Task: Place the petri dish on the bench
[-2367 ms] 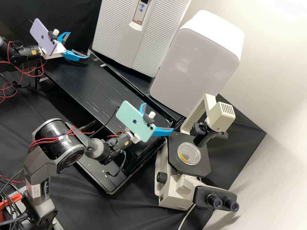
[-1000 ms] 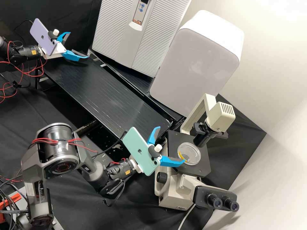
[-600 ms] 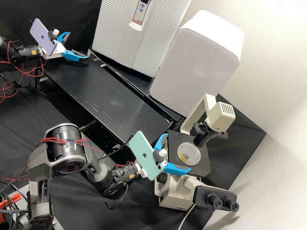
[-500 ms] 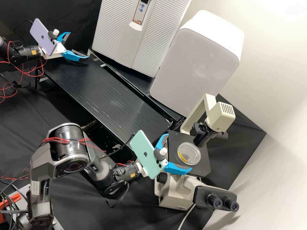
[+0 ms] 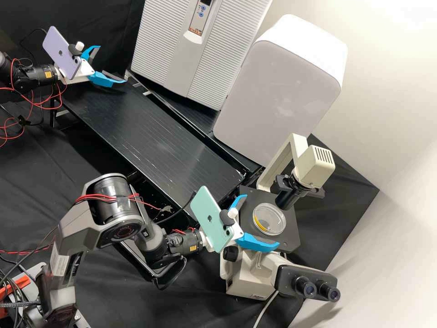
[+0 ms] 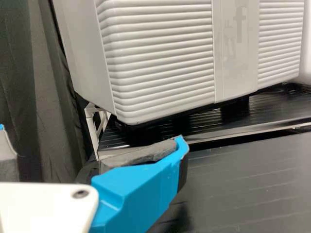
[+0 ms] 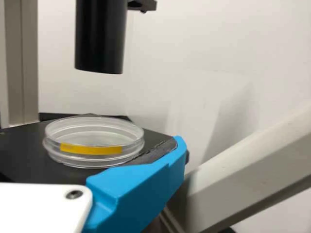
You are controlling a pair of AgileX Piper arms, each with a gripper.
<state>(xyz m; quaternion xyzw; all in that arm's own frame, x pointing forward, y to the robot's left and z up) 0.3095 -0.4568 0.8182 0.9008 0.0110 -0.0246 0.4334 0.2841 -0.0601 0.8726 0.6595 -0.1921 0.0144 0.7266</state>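
The petri dish [image 5: 273, 217] sits flat on the dark stage [image 5: 290, 241] of the microscope [image 5: 248, 275], off the worktop [image 5: 132, 125]. It is clear and round, and in the right wrist view a yellow strip [image 7: 92, 149] runs along part of its side wall. Seen from the dish in the high view, the microscope's black cylinder [image 5: 287, 198] stands toward one o'clock, the eyepieces [image 5: 318, 289] toward five and the worktop toward ten.

The right end effector [image 5: 262, 221] comes at the dish from eight o'clock. It is open, its blue fingers spread wide and gripping nothing. In its own wrist view one finger reaches alongside the dish; it looks very close to the wall, though whether it touches is hard to judge. A mint-green phone [image 5: 210, 219] is mounted behind this end effector.

The left end effector [image 5: 111, 64] is well apart from the dish, between ten and eleven o'clock of it, at the far end of the worktop. It is open too, with nothing between its fingers, and has a purple phone [image 5: 61, 52] mounted behind it.

Toward eleven o'clock from the dish stands a ribbed pale-grey unit [image 5: 154, 45]; toward twelve, a white rounded cabinet [image 5: 277, 91].
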